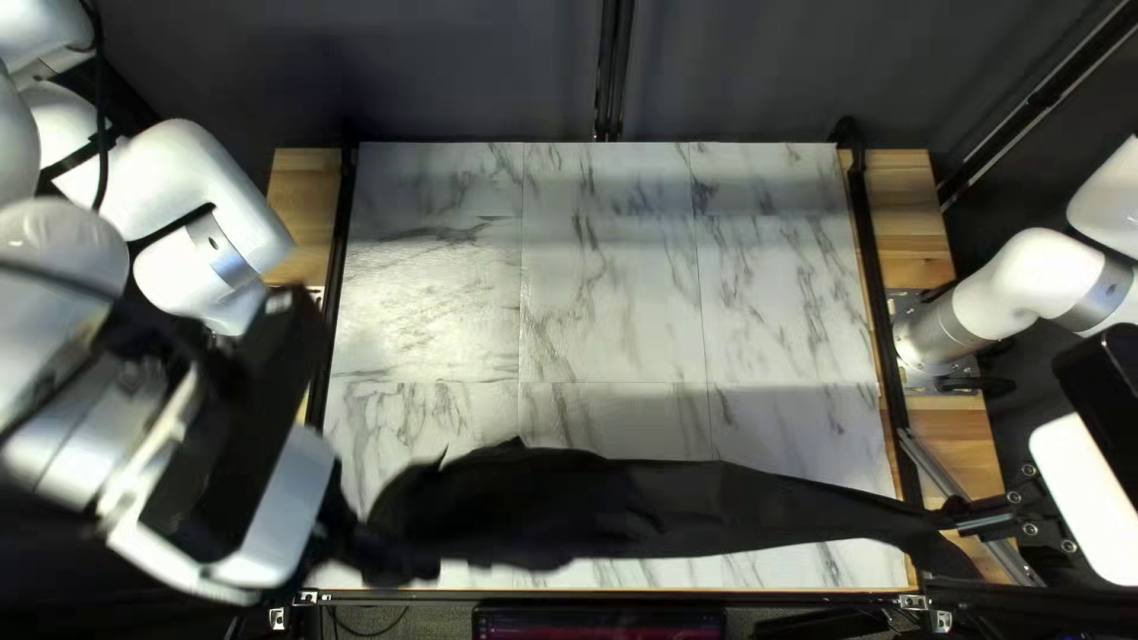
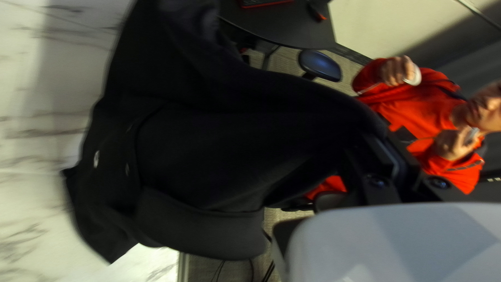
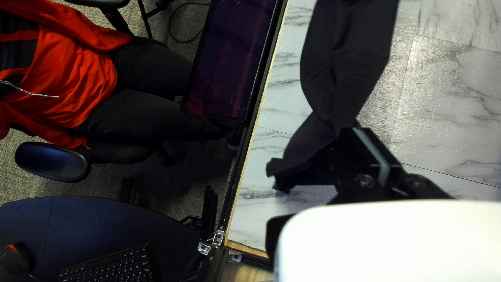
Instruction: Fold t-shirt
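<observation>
A tabletop of white, grey-veined marble-look panels [image 1: 605, 296] is bordered by pale wooden boards [image 1: 907, 237] and black rails [image 1: 877, 273] at its left and right edges, with a dark curtain [image 1: 474, 71] behind the far edge. Beyond the near edge, a dark flat screen [image 3: 229, 57], a grey carpeted floor [image 3: 203, 183] and a seated person in a red top [image 3: 78, 78] are seen. A black desk [image 3: 78, 224] with a black keyboard [image 3: 115, 266] is also shown in the right wrist view.

Open marble is left from the far edge down to the garment, across the middle panels. Toward the near edge only a narrow strip is seen, widest at the right. The tabletop's left edge is partly covered by the white left arm [image 1: 178, 190].

A black cloth T-shirt [image 1: 569, 510] is stretched in a long band along the near part of the tabletop. It is broader and more rumpled at the left, with small peaks along its upper outline; toward the right it is smoother and tapers, crossing the right rail near the near corner. One end is pinched by the left gripper [image 1: 344, 533], out past the near edge in the left wrist view; the other is pinched between the fingers of the right gripper [image 1: 954, 522].
</observation>
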